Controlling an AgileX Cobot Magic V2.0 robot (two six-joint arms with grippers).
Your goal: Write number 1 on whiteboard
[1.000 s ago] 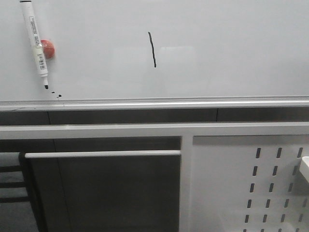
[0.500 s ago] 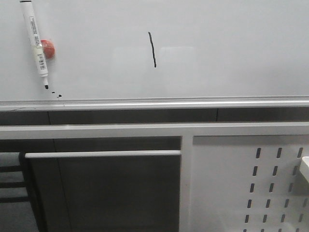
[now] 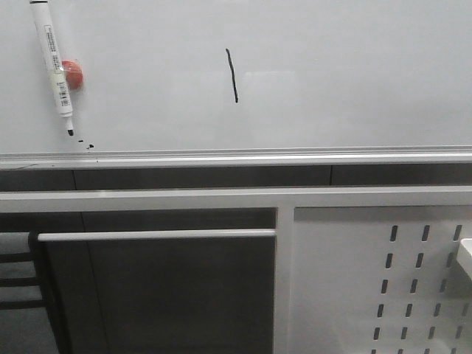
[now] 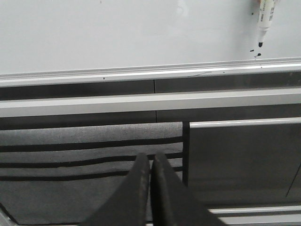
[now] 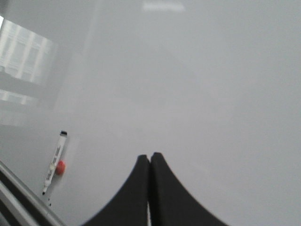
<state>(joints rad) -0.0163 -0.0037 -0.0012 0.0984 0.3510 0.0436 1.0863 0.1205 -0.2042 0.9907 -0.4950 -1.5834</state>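
The number 1 (image 3: 232, 75), a thin black slightly slanted stroke, stands on the whiteboard (image 3: 354, 88) above its silver lower rail (image 3: 236, 157), well to the right of a white marker (image 3: 53, 63) that hangs tip-down beside a red magnet (image 3: 73, 74). The left gripper (image 4: 151, 162) has its jaws pressed together below the rail. The right gripper (image 5: 149, 160) faces the board with its jaws also closed and holding nothing.
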